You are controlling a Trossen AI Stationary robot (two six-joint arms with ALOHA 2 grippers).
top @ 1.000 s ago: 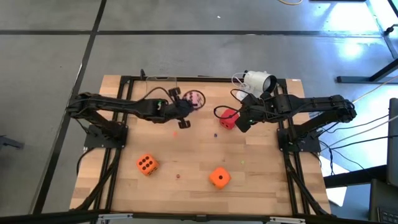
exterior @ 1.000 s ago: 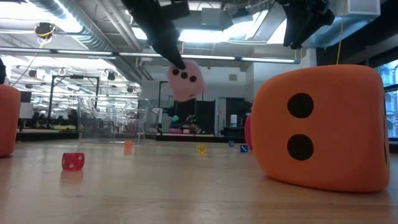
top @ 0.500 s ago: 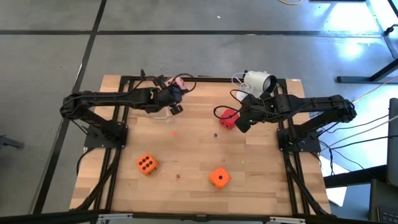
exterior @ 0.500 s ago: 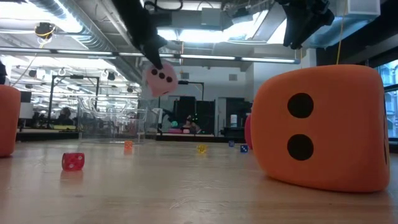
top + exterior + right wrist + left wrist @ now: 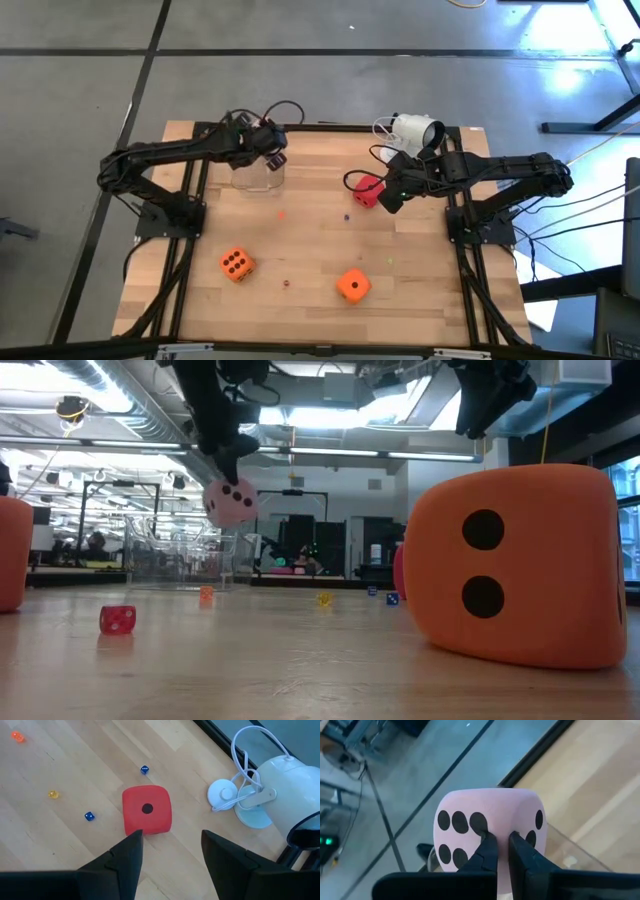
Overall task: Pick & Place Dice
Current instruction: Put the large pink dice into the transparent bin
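Surface: wooden table [image 5: 320, 270] on a grey concrete floor; the low view looks past it into a workshop with ceiling lights.
Left gripper [image 5: 501, 845]: raised over the far left part of the table, above a clear box [image 5: 256, 176]; fingers [image 5: 487, 851] pinched almost together on the soft face of the pink die [image 5: 490, 827], which hangs from them in the air.
Pink die, position: off the table, above the clear box in the low view [image 5: 231, 503]; mostly hidden under the gripper in the high view.
Pink die, faces: six pips on one face, at least two on the neighbouring face.
Right gripper [image 5: 170, 852]: hovering just beside the red die [image 5: 147, 810], jaws half open, nothing between them.
Red die: on the table at far centre-right [image 5: 368, 190], one-pip face up, near a white lamp-like device [image 5: 260, 795].
Orange die, left: near left part of the table [image 5: 236, 264], six pips up.
Orange die, right: near centre [image 5: 352, 285], one pip up; fills the right of the low view with a two-pip face [image 5: 520, 565].
Small items: tiny dice scattered on the wood, two blue ones [image 5: 89, 816] and a yellow one [image 5: 53, 794] near the red die, a small red one [image 5: 117, 619] in the low view.
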